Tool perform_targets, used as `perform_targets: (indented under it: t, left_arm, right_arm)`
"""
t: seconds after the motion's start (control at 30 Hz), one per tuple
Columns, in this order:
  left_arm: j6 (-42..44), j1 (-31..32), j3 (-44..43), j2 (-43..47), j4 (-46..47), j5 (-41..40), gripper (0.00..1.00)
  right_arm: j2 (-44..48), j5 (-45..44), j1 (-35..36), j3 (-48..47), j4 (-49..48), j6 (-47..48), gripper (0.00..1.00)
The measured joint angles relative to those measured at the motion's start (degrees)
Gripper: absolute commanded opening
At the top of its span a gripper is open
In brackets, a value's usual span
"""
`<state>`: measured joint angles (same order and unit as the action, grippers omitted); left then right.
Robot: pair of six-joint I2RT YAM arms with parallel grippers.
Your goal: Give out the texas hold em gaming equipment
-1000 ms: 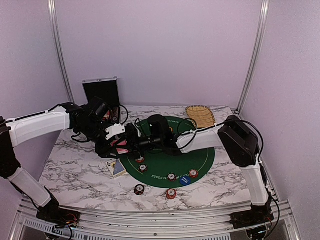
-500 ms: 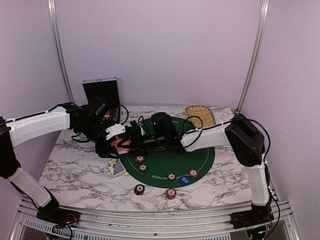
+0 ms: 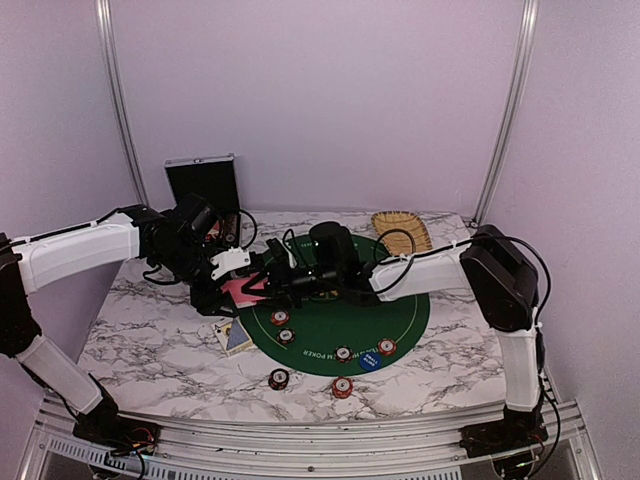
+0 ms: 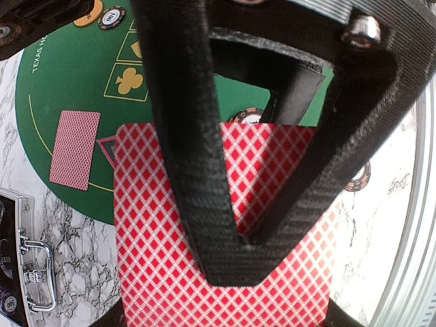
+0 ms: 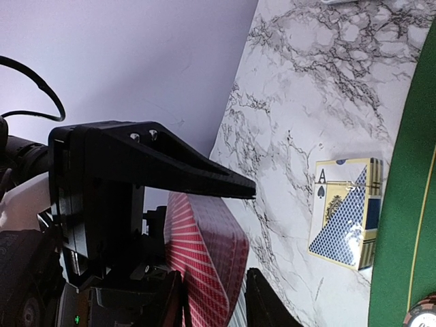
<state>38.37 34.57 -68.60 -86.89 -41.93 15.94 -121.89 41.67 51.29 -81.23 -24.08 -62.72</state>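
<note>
Two arms are seen from above, meeting over the left edge of the green mat on the marble tabletop. The left hand is clamped on a red-backed deck, and the right hand is placed right against it. Six poker chips and a blue disc are spread along the mat's near edge and just off it. A card box is laid beside the mat, with a silver case and a woven tray at the back.

From the left wrist, the black fingers are shown closed onto the deck, which is held above the mat. A single red-backed card is laid face down on the green, and an orange disc is seen touching a chip farther off.

From the right wrist, the right hand is set astride the deck's edge, its fingers moderately apart, with a gap visible beside one of them. The card box is seen beyond.
</note>
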Motion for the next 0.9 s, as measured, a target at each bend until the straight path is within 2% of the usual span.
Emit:
perform_targets:
  t: [0.43,0.9]
  left_arm:
    - [0.2,0.0,0.0,0.0,0.0,-0.8,0.14]
    - [0.2,0.0,0.1,0.0,0.0,-1.0,0.14]
  right_arm:
    - [2.7,-0.6,-1.0,3.1,1.1,0.7,0.13]
    - [8.6,-1.7,-3.4,8.0,1.0,0.4,0.02]
